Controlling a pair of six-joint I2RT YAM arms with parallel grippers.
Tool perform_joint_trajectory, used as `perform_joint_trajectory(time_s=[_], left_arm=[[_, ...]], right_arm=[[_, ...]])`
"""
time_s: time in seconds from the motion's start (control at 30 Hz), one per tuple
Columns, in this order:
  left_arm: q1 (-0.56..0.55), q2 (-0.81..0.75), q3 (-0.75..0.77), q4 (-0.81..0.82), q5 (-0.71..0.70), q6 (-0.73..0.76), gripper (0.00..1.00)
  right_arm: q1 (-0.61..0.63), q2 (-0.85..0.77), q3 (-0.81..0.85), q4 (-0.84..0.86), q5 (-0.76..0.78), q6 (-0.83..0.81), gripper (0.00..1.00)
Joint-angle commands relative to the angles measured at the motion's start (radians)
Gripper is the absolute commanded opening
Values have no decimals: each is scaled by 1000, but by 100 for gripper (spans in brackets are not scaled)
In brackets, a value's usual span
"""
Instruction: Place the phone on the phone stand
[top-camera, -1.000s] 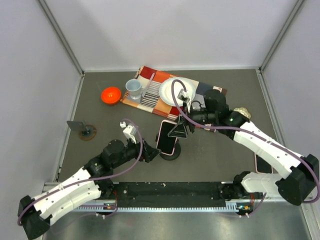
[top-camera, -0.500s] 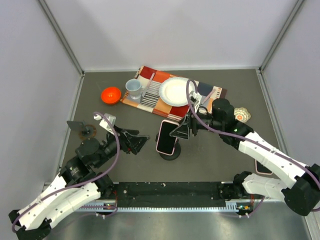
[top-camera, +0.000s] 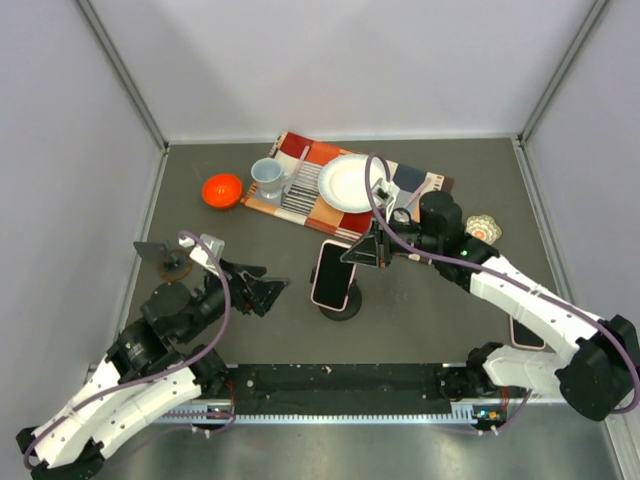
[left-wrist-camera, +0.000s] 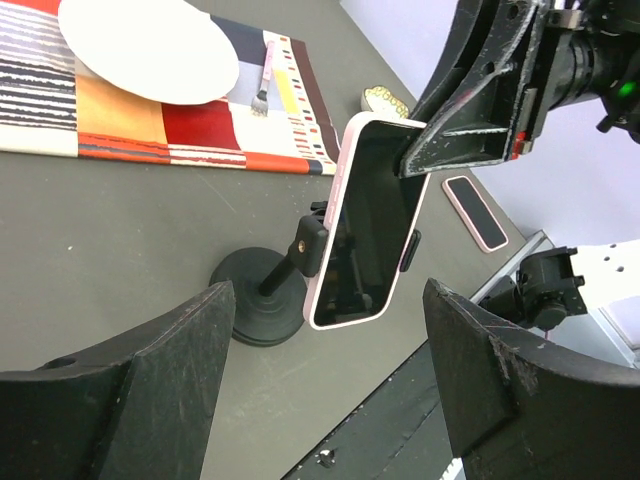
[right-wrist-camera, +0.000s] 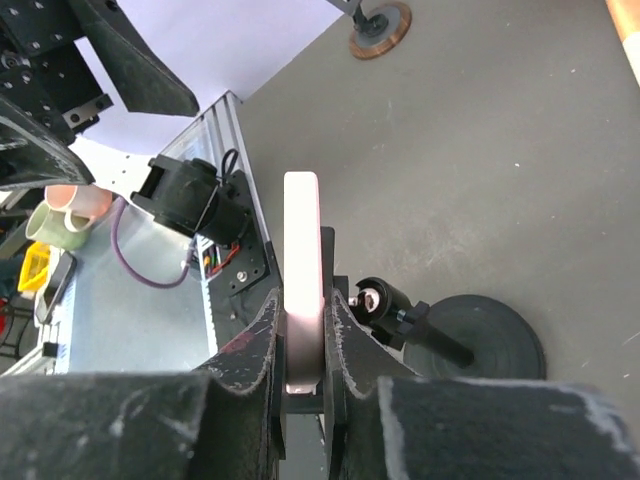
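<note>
The right end effector (top-camera: 354, 256) is clamped on the top edge of the pink-cased phone (top-camera: 331, 276). The phone stands tilted in the cradle of the black phone stand (top-camera: 343, 306), around the middle of the tabletop (top-camera: 420, 320). To the left, apart from the stand, the left end effector (top-camera: 272, 284) hangs with its fingers spread wide, facing the phone.

A: What lies at the back?
B: A striped patchwork cloth mat (top-camera: 300, 200); on it, a round white plate (top-camera: 350, 183), a pale blue cup (top-camera: 267, 178), a pink-handled fork (left-wrist-camera: 266, 78).
A: Beside it?
B: A glossy orange bowl (top-camera: 222, 190), just left; a speckled round lump (top-camera: 483, 228), right.
</note>
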Motion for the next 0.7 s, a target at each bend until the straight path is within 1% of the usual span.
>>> perform_joint_trajectory(time_s=[0.0,0.03,0.07,0.1,0.13,0.17,0.2,0.27,0.3,0.33,0.43,0.47,0.5,0.57,0.6,0.67], left_arm=[[4,-27,42,-23,17,30,81],[4,-27,47,-36,21,33,81],[4,-29,59,-57,26,41,81],[4,-29,65,-66,26,44,81],[4,-39,68,-73,23,47,81],[5,-47,68,-74,20,52,81],[4,-52,67,-73,15,52,81],[4,-70,55,-73,17,38,81],[4,-84,45,-62,24,30,81],[5,-91,35,-53,33,23,81],[5,-102,-5,-25,69,-6,81],[4,-102,-13,-24,75,-17,81],[4,-98,-15,-24,78,-22,81],[4,-101,-16,-21,78,-25,81],[4,-95,-16,-14,76,-23,81],[4,-87,-12,-5,75,-16,81]], right_arm=[[-29,32,84,31,-90,-67,0],[-46,36,92,53,-107,-58,0],[-69,53,90,133,-119,-26,0],[-138,72,89,192,-192,90,0],[-169,96,99,261,-252,163,0],[-186,160,115,348,-308,232,0],[-197,182,138,387,-361,278,0],[-191,222,243,274,-376,196,0],[-187,254,280,164,-391,103,0],[-189,273,340,136,-408,73,0],[-194,340,444,27,-475,-22,0],[-195,355,472,-17,-481,-112,0],[-195,384,496,-97,-498,-140,0],[-200,424,556,-137,-530,-186,0],[-200,441,585,-140,-575,-188,0],[-200,492,609,-154,-577,-180,0]])
